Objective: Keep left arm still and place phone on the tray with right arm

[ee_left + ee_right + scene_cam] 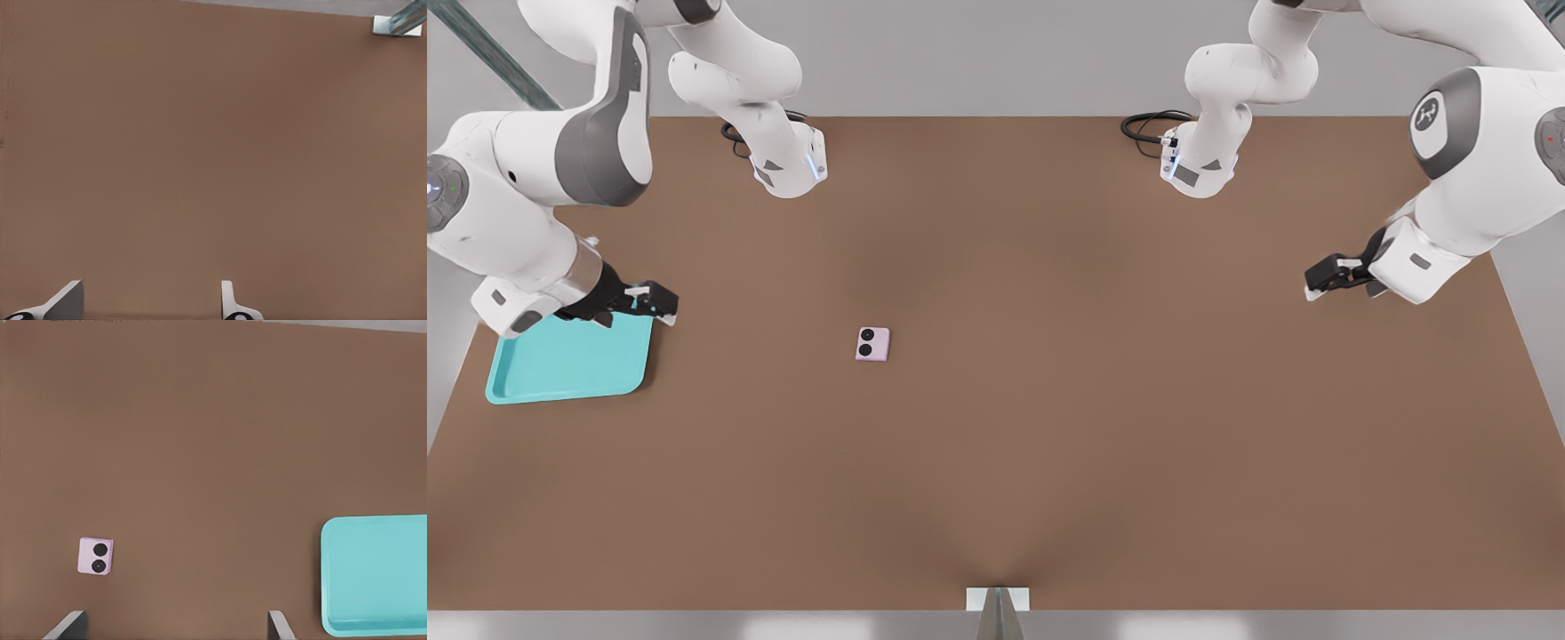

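The lilac-pink phone (872, 344) lies flat on the brown table with its two black lenses facing up, a little to the front view's left of centre. The turquoise tray (560, 364) sits near the table's edge at the front view's left, with nothing on it. My gripper (656, 304) hangs over the tray's far corner on the phone's side, open and holding nothing. In the right wrist view the phone (96, 556) and part of the tray (377, 580) show, with the gripper (175, 628) between them and its fingertips (70, 623) spread wide.
Both arm bases (787, 164) (1196, 164) stand at the table's far edge with black cables beside them. The parked arm's gripper (1338, 274) hovers at the front view's right. A metal bracket (997, 600) sits at the near edge.
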### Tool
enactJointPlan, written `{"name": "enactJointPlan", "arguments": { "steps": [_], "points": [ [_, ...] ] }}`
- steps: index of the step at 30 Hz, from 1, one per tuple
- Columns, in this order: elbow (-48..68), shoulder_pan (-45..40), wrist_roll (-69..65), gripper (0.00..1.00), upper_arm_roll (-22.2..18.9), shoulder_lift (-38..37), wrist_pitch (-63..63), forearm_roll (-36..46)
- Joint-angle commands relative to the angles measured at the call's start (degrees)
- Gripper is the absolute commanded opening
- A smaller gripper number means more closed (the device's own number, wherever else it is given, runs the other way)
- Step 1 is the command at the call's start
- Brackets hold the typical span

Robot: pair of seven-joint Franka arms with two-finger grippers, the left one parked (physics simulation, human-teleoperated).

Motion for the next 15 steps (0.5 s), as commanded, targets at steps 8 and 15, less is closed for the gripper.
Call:
{"name": "enactJointPlan", "arguments": {
  "steps": [8,15],
  "points": [
    [-2.52,6.95,10.32,1.0,3.63,8.04,11.48,-1.15],
    [-21.86,8.19,43.64,1.0,10.22,8.92,28.72,-0.89]
  ]
}}
